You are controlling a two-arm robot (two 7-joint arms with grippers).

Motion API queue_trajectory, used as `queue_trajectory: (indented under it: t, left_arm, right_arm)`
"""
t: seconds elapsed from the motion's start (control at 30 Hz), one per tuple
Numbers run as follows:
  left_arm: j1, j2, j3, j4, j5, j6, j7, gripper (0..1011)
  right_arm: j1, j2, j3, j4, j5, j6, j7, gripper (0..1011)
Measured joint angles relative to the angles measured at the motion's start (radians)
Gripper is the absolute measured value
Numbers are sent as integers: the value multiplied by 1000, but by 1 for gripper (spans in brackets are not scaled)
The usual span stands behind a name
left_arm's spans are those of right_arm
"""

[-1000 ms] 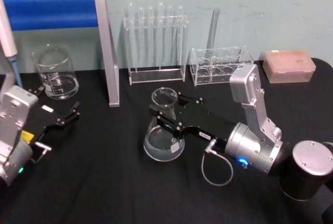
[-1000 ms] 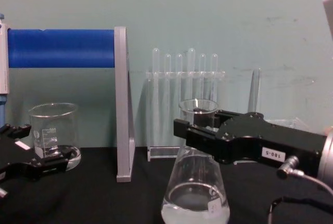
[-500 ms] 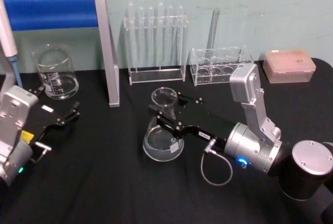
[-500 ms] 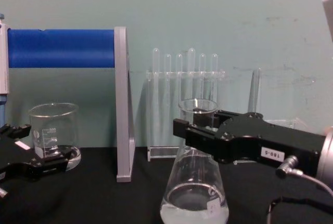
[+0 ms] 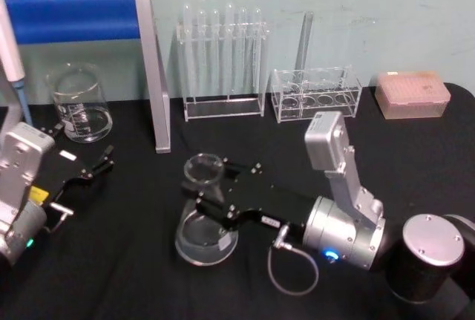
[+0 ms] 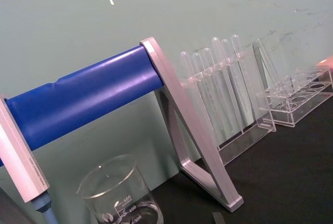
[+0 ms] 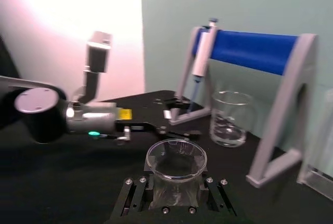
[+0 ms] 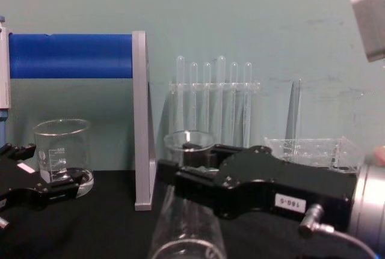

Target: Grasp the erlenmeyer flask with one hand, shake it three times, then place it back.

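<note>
I'm watching the right gripper (image 5: pixel 215 186) clamping the neck of the erlenmeyer flask (image 5: pixel 202 237), one black finger pressing on each side just below the flared rim. The flask is being held upright near the middle of the black table (image 5: pixel 133 275), in front of the test tube rack (image 5: pixel 223 60) and well apart from it. In the chest view the flask (image 8: pixel 189 140) is running off the bottom edge, so its base is cut off there and I cannot tell whether it is touching the table. The near finger and the gripper body are covering much of the neck, and its side marking is hidden.

In the right wrist view I'm looking down at a slant onto the flask's open mouth (image 7: pixel 176 159); below the rim the glass is blurring into the gripper.

The left gripper (image 5: pixel 83 145) is hanging at the table's left side with its fingers apart, just in front of the glass beaker (image 5: pixel 78 105). The blue-barred stand (image 5: pixel 74 15) is rising behind it, a pipette (image 5: pixel 13 53) hanging at its left end and partly cut off.
</note>
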Motion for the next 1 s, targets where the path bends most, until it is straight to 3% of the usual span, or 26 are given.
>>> queue_trajectory:
  t: [0.3, 0.53, 0.7, 1.0]
  left_arm:
    - [0, 0, 0, 0, 0, 0, 0, 1001]
    - [0, 0, 0, 0, 0, 0, 0, 1001]
    - [0, 0, 0, 0, 0, 0, 0, 1001]
    - [0, 0, 0, 0, 0, 0, 0, 1001]
  right_arm:
    - [-12, 14, -53, -49, 12, 7, 32, 449]
    - [-8, 15, -60, -42, 14, 7, 22, 449]
    - [3, 10, -41, -17, 12, 4, -8, 449]
    - [27, -5, 41, 44, -3, -9, -97, 449]
